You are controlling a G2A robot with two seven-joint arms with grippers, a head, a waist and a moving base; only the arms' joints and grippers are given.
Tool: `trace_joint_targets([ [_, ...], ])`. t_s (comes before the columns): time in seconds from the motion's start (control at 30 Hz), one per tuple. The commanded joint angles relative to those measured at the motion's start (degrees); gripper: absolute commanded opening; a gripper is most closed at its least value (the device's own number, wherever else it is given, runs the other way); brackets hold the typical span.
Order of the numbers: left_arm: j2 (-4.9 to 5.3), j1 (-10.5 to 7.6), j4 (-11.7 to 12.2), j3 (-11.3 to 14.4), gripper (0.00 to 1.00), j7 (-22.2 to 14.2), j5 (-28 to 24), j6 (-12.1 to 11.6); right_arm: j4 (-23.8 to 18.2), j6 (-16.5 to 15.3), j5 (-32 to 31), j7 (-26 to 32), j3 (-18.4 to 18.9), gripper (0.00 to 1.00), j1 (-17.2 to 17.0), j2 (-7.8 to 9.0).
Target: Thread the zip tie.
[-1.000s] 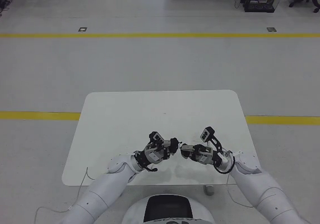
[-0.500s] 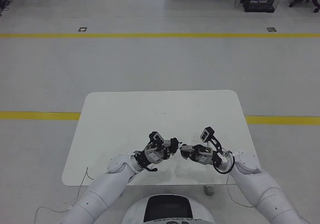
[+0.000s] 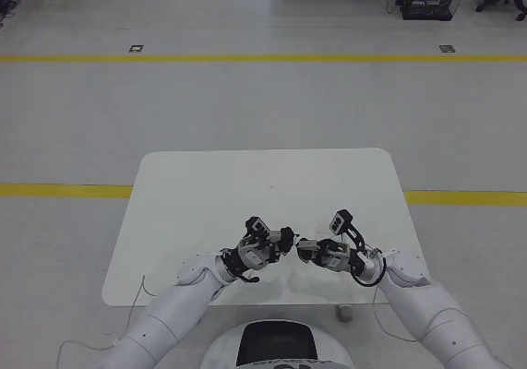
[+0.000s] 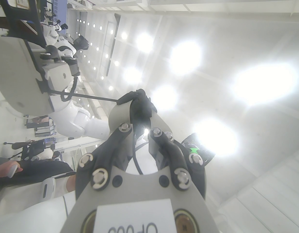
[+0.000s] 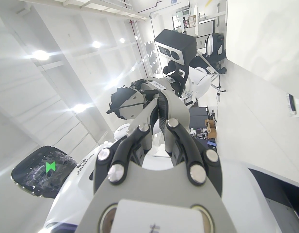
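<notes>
My two grippers meet tip to tip above the front middle of the white table [image 3: 198,184]. The left gripper [image 3: 285,242] is shut on the black zip tie [image 4: 91,97]. Its thin strap runs straight from the left fingertips [image 4: 130,99] across to the other arm. A length of the strap also trails back between the left fingers. The right gripper [image 3: 305,246] is shut, and the zip tie [image 5: 130,105] enters its fingertips [image 5: 157,103] as a thin black line. The left gripper [image 5: 125,106] faces it closely. In the top view the tie is hidden between the two grippers.
The table's front edge [image 3: 272,303] lies just below the grippers. Bare tabletop stretches behind them and to both sides. Yellow floor lines [image 3: 51,190] run past the table.
</notes>
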Motion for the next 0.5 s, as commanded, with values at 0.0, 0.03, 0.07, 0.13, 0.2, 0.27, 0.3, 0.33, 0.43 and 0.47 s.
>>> trace_joint_targets([
  [0.0,0.00,0.00,0.00,0.00,0.00,0.00,0.00,0.00,0.08,0.06,-0.05,0.03,0.00,0.00,0.07,-0.01],
  [0.03,0.00,0.00,0.00,0.00,0.00,0.00,0.00,0.00,0.12,0.10,-0.10,0.04,0.00,0.00,0.11,-0.02],
  [0.07,0.00,0.00,0.00,0.00,0.00,0.00,0.00,0.00,0.13,0.14,-0.14,0.04,-0.01,0.00,0.16,-0.03],
  [0.13,0.00,0.00,0.00,0.00,0.00,0.00,0.00,0.00,0.15,0.27,-0.23,0.03,-0.03,0.00,0.27,-0.05],
  [0.2,0.00,0.00,0.00,0.00,0.00,0.00,0.00,0.00,0.25,0.49,-0.49,0.00,-0.07,0.00,0.40,-0.06],
  [0.27,0.00,0.00,0.00,0.00,0.00,0.00,0.00,0.00,0.48,0.75,-0.88,-0.29,-0.05,0.00,0.53,-0.05],
  [0.3,0.00,0.00,0.00,0.00,0.00,0.00,0.00,0.00,0.66,0.89,-0.89,-0.38,0.02,0.00,0.53,-0.04],
  [0.33,0.00,0.00,0.00,0.00,0.00,0.00,0.00,0.00,0.82,0.95,-0.91,-0.41,0.14,0.00,0.53,-0.01],
  [0.43,0.00,0.00,0.00,0.00,0.00,0.00,0.00,0.00,1.27,1.04,-0.94,-0.61,0.75,0.39,0.30,0.13],
  [0.47,0.00,0.00,0.00,0.00,0.00,0.00,0.00,0.00,1.27,1.06,-1.00,-0.68,0.96,0.82,0.17,0.18],
])
